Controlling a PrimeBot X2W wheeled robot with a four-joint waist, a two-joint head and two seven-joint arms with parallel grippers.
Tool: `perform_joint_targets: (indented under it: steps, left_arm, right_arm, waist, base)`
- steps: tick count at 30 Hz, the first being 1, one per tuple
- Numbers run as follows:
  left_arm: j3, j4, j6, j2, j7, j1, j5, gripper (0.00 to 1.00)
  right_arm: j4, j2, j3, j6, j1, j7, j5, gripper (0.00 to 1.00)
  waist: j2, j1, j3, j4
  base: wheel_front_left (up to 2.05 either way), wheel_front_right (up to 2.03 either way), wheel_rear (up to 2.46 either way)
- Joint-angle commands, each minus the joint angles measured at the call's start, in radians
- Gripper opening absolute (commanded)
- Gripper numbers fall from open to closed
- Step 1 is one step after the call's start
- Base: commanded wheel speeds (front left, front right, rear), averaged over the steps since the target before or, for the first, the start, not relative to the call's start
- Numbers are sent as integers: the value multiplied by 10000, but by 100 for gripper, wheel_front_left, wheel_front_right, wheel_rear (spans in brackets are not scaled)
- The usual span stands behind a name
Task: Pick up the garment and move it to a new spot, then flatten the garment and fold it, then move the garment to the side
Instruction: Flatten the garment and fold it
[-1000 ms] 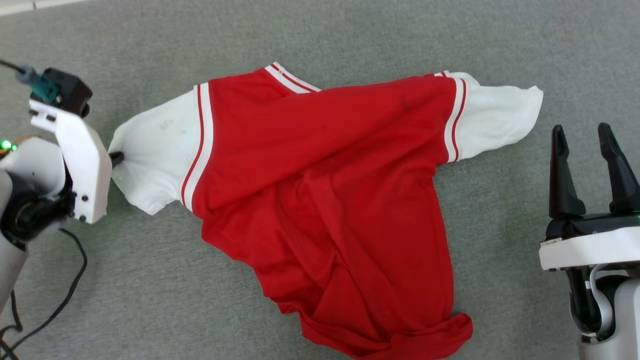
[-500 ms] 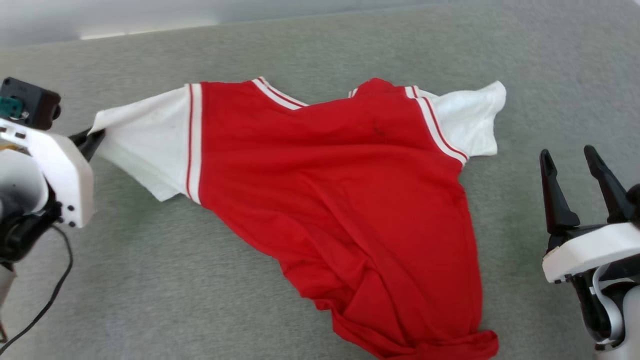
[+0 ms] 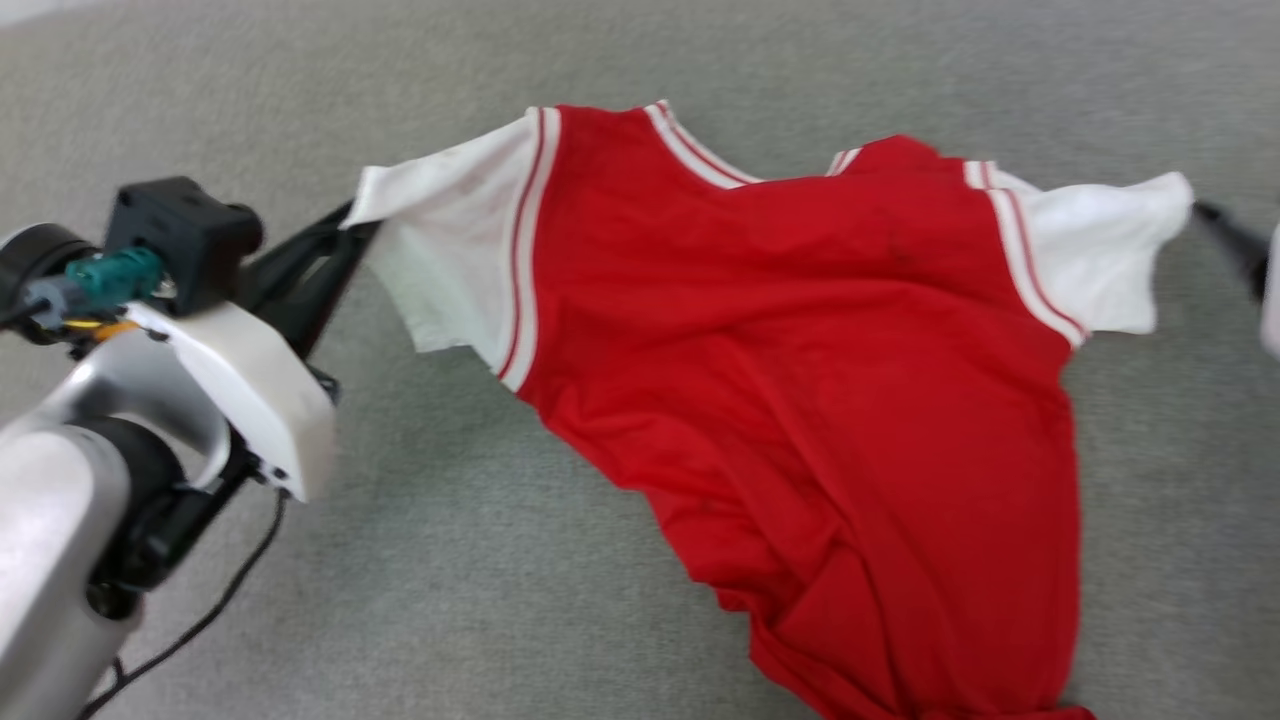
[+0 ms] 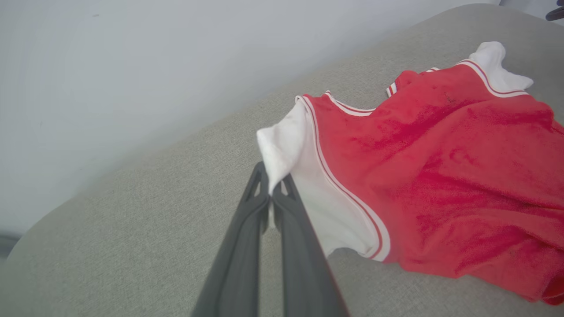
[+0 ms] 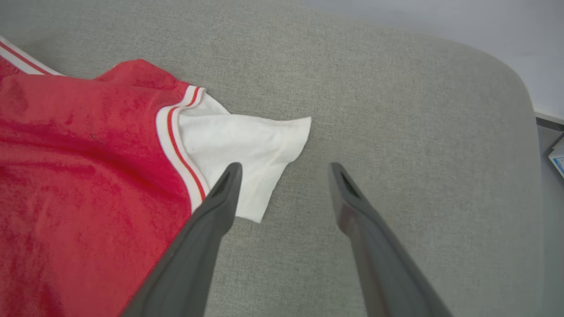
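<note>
- Grey woven cushion (image 3: 420,600) under everything, black cable (image 3: 200,620) trailing at near left. Where's the garment (image 3: 800,380)?
- Lying across the middle of it, plain red face up. At the near end the hem (image 3: 900,690) is bunched and rumpled and runs off the bottom of the head view. Body is creased diagonally.
- Sleeves?
- Both white, with red-and-white striped bands at the seams. On its side the left sleeve (image 4: 291,145) is stretched out sideways, corner clamped in the tips of the left gripper (image 4: 271,187) (fingers pressed together, cloth between). That corner looks lifted off the cushion.
- Other side?
- There the right gripper (image 5: 285,169) is spread wide, holding nothing. It's just over the outer edge of the right sleeve (image 5: 246,145). One finger overlaps the cloth in the wrist view; can't tell if it touches.
- Further back?
- Striped collar (image 3: 700,150) at the far edge, and a small dark smudge (image 3: 893,250) toward the right shoulder. Past the cushion's rounded edge, pale wall (image 4: 110,66).
</note>
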Motion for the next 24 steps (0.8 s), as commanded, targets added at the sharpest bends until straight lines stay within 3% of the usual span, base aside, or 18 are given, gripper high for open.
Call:
perform_joint_targets:
  steps: [1,10,16,23,24]
  left_arm:
    - [-82,-356,81,-126,-46,69,129,0]
    - [-566,-1374,63,-690,2,-534,600,0]
    - [-802,-1412,60,-1067,-25,-889,740,0]
    - [-851,-1234,160,-1152,-86,-915,812,0]
    - [-852,-1194,164,-1160,-101,-894,801,0]
  right_arm:
    - [410,-153,-70,-7,-646,522,-115,100]
    - [2696,-475,-232,-7,-2297,1624,-1620,100]
    - [3655,-256,-259,-5,-1854,1627,-1794,100]
    - [4095,-186,445,10,-800,1592,-1370,100]
    - [4115,-225,581,12,-662,1607,-1298,85]
  waist:
    - [0,0,418,448]
    - [0,0,1171,1400]
    - [0,0,1356,1691]
    - [0,0,1491,1772]
    - [0,0,1489,1773]
  base:
    - [0,0,0]
    - [0,0,0]
    - [0,0,0]
    - [0,0,0]
    - [0,0,0]
